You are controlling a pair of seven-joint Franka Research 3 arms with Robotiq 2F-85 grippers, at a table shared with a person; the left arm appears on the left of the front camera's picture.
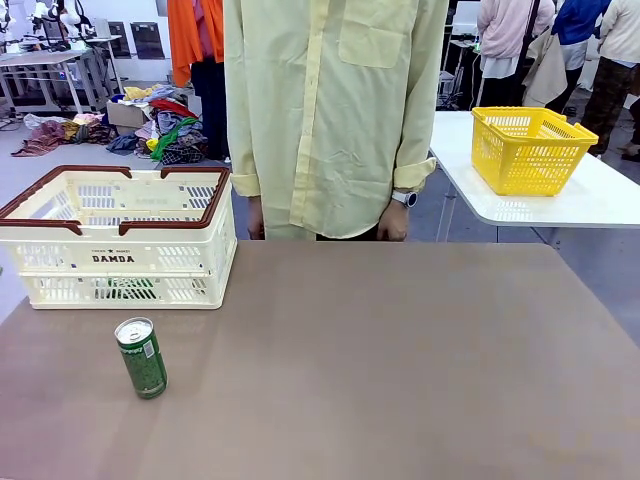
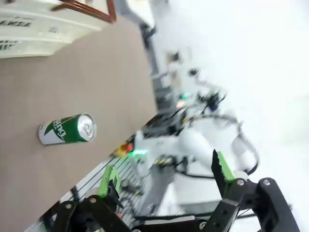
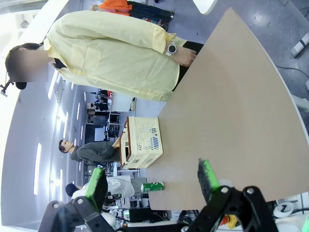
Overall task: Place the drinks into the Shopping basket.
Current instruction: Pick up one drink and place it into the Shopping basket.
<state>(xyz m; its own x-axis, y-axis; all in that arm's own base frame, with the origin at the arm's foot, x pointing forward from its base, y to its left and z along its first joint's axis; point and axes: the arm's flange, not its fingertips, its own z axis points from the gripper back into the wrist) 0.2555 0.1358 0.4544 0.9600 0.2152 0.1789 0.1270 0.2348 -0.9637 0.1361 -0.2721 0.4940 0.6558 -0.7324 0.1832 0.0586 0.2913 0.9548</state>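
Note:
One of the drinks, a green can (image 1: 141, 357) with a silver top, stands upright on the brown table, in front of the Shopping basket (image 1: 115, 258). The basket is cream-white with a reddish-brown rim and sits at the table's far left. Something green shows through its lower slots; I cannot tell what it is. In the left wrist view the green can (image 2: 67, 129) lies well away from my left gripper (image 2: 162, 165), which is open and holds nothing. The right wrist view has the can (image 3: 152, 186) and the basket (image 3: 142, 142) far beyond my right gripper (image 3: 150, 168), also open with nothing between its fingers.
A person in a pale yellow shirt (image 1: 335, 110) stands at the table's far edge, hands down. A yellow mesh basket (image 1: 530, 148) sits on a separate white table at the back right. The brown table's middle and right are bare.

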